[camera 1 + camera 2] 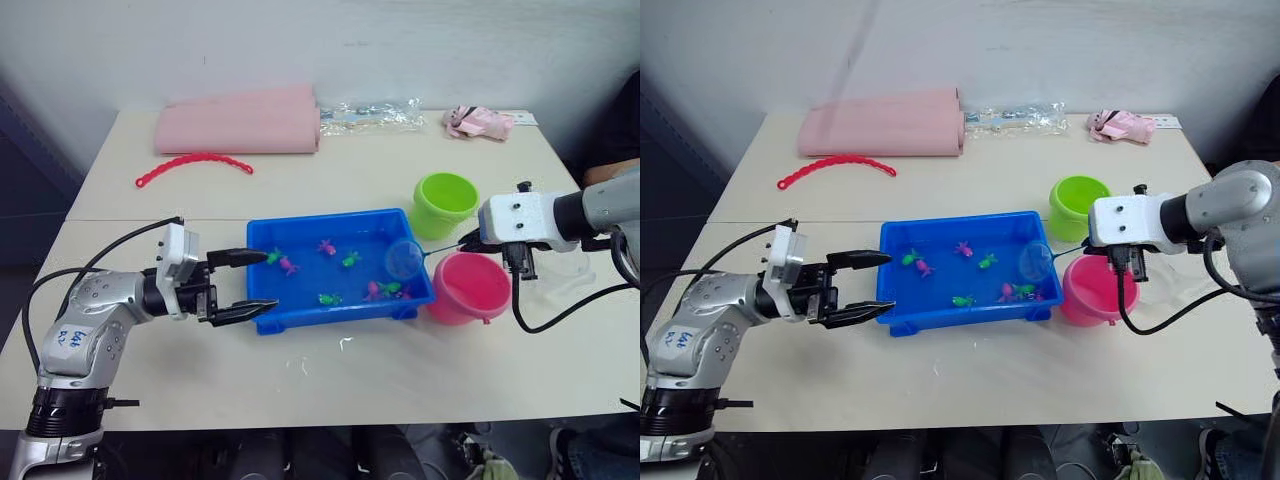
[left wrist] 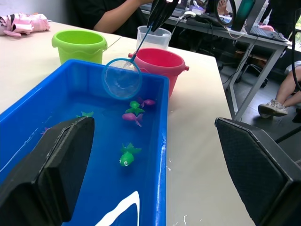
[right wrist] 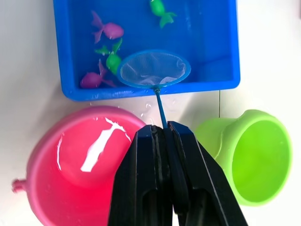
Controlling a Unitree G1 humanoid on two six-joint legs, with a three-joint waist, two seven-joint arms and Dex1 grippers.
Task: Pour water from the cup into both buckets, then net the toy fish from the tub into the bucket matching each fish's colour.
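- Since water glints in the pink bucket (image 3: 89,160) and the clear cup (image 2: 153,37) stands behind it near the table's right edge, I judge pouring finished there; the green bucket (image 3: 254,155) shows no water I can make out.
- My right gripper (image 3: 164,136) is clamped on the net (image 3: 153,68) handle, with the hoop hanging empty over the right end of the tub (image 1: 330,306), just above a cluster of fish.
- My left gripper (image 1: 245,284) is spread wide at the tub's left end, gripping nothing.
- Toy fish (image 1: 328,299), green and pink, all appear to be in the tub, so the sorting is still ahead.
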